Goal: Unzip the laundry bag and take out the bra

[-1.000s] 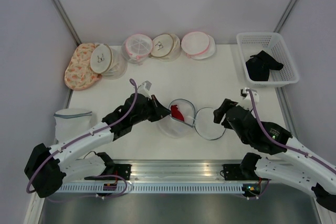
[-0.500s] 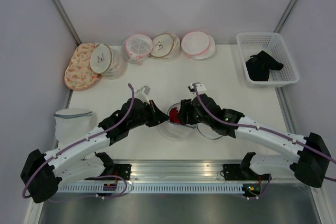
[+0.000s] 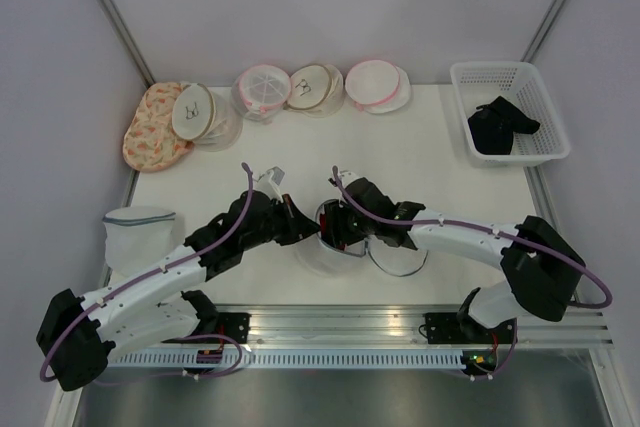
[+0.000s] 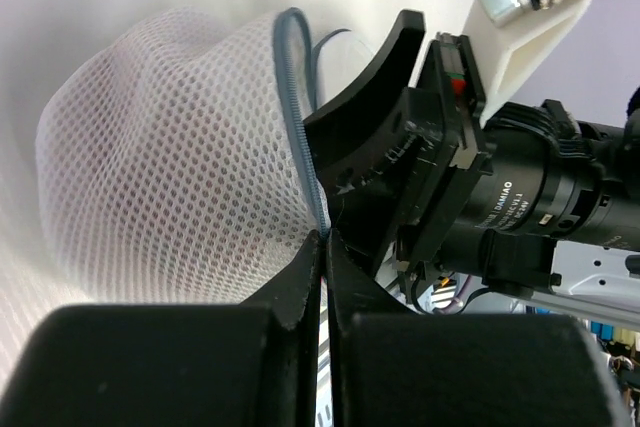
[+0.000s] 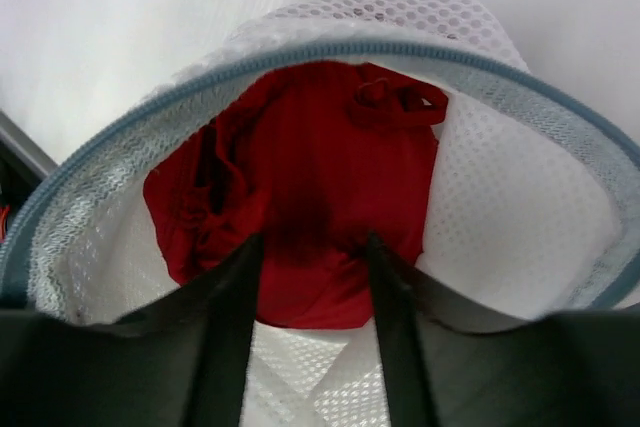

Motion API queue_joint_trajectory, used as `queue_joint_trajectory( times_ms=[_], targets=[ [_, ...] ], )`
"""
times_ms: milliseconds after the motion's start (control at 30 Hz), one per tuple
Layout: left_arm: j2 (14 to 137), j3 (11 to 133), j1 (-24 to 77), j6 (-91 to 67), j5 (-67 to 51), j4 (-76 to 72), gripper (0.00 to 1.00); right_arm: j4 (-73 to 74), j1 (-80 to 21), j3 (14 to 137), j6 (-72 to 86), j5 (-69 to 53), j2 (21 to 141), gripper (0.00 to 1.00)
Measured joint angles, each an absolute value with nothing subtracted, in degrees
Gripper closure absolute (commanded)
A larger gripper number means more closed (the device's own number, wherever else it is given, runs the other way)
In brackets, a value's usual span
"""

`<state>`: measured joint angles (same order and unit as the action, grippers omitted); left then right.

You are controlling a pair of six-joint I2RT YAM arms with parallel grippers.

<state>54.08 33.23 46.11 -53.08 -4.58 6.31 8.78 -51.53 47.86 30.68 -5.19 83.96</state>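
At laundry bag rim (image 5: 330,50) | left tool (image 4: 322,239) pinches it | right tool (image 5: 312,243) spread over bra (image 5: 300,147)

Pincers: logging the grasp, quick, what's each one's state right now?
Left pincer: closed on the rim of the laundry bag.
Right pincer: open, inside the bag, astride the red bra.

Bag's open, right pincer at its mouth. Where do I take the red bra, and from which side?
I'd take the bunched middle of the red bra, below its looped strap, coming straight in through the open mouth of the laundry bag. The fabric lies crumpled there, and the open right pincer straddles that fold; the left pincer pins the rim.
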Motion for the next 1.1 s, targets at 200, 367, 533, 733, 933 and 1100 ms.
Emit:
queue_joint_trajectory(
  times_ms=[200,367,533,733,933,1100],
  targets=[
    [54.0,31.8,46.1,-53.1,-4.6,6.0,0.98,5.8,-51.5,47.2,30.5,-9.1,88.2,0.95],
    [52.9,30.7,46.1,-53.3,-4.6,5.9,0.98,5.5,-51.5,47.2,30.7,-9.8,89.8,1.0],
    [51.9,29.8,46.1,-53.6,-4.5,5.8,0.98,8.2,-51.5,47.3,30.2,-9.6,84.1,0.99],
    [51.9,28.6,46.1,-54.2,-4.1,5.8,0.98,11.8,-51.5,50.5,29.7,-9.6,72.7,1.0],
    [51.9,28.2,46.1,-54.6,-3.2,5.5,0.98,15.9,-51.5,53.4,29.7,-8.1,65.4,1.0],
    [52.1,27.3,46.1,-54.6,-3.0,5.7,0.98,20.7,-51.2,61.4,28.6,-4.3,61.8,1.0]
  ],
)
